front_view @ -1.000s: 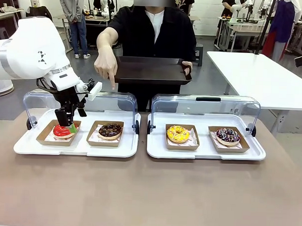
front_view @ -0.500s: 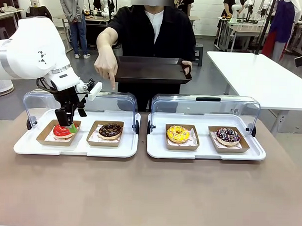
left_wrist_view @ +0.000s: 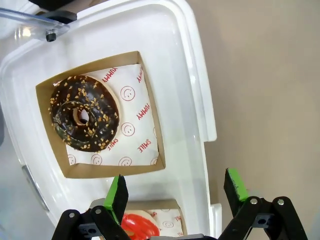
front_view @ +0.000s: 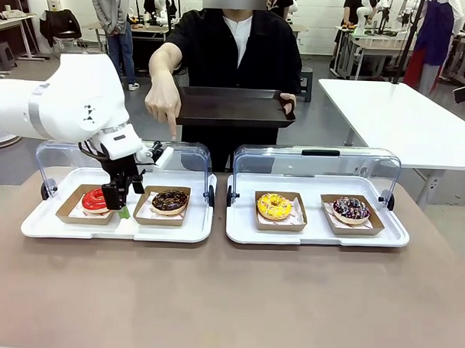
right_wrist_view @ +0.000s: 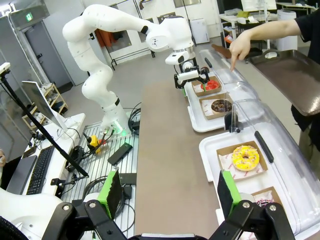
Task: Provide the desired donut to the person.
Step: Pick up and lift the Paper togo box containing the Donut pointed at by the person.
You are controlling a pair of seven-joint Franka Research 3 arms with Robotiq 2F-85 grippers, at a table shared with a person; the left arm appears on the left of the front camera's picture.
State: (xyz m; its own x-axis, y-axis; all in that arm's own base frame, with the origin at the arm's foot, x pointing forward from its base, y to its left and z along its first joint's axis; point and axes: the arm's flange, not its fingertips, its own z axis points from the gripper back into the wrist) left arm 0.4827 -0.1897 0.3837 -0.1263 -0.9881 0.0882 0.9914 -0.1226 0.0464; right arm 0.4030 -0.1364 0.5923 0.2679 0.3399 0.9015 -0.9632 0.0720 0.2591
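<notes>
The person stands across the table, one hand pointing a finger down over the chocolate nut-sprinkled donut. Their other hand holds a dark tray. That donut sits in a cardboard box on the left white tray, beside a red donut. My left gripper hangs open and empty over the gap between these two donuts. My right gripper is open and empty, well back from the trays.
A second white tray at the right holds a yellow donut and a dark sprinkled donut. Clear lids stand open behind both trays. The brown table in front is bare.
My left arm has swung right, carrying the open gripper from over the red donut to the gap beside the chocolate one. The person's pointing hand has stayed put.
</notes>
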